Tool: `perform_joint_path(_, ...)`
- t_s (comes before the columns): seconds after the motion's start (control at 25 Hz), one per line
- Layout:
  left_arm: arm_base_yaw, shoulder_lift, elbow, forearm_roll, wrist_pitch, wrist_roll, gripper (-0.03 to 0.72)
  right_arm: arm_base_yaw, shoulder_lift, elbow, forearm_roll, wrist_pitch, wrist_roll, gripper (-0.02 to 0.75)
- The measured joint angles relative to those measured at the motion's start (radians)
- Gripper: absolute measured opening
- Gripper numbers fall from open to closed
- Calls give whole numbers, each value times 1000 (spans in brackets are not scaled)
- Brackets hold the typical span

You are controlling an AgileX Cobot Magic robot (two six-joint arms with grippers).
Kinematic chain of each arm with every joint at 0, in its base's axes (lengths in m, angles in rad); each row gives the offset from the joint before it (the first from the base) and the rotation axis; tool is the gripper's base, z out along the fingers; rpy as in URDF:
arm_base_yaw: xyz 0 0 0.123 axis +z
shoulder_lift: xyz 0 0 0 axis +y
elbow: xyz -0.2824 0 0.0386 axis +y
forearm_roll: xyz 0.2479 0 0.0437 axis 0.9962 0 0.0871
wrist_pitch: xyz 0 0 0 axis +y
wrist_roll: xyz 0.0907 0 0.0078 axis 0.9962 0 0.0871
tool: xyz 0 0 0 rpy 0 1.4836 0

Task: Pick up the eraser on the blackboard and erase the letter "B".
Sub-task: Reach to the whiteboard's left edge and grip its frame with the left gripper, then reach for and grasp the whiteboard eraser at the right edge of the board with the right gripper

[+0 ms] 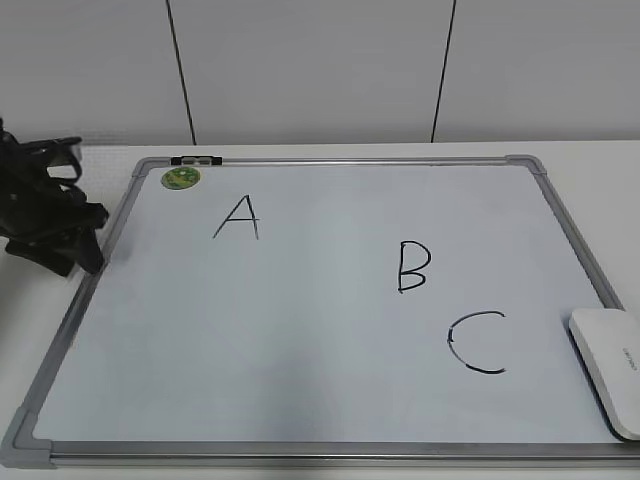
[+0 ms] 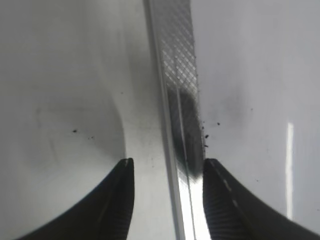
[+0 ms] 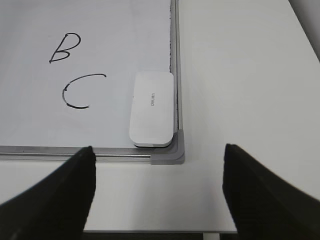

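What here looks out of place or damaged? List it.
Nothing looks damaged or spilled. The eraser lies flat in the board's near right corner, against the frame, beside the C. A, B and C are whole. Small dark specks dot the surface by the left gripper, which sits open over the frame edge.

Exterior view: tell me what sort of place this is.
Probably an office or lab test bench: a plain white table, pale panelled wall behind, and a whiteboard with practice letters lying flat, with an eraser and the robot's left hand beside it.
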Motion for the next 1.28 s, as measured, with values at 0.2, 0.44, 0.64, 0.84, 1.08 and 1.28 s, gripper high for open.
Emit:
perform_joint_path(0.2,0,17,-9,-3,0,0,320,0,0,0,0,0,0,587)
perform_joint_path(0.44,0,27,-9,-13,0,0,250,0,0,0,0,0,0,586)
perform_joint_path(0.64,0,30,-11,-24,8,0,180,0,0,0,0,0,0,586)
perform_joint_path(0.84,0,30,-14,-29,14,0,58,0,0,0,0,0,0,587)
perform_joint_path(1.08,0,30,-14,-36,17,-4,36,0,0,0,0,0,0,586)
perform_joint_path(1.28,0,30,-14,-36,18,-6,35,0,0,-15,0,0,0,587)
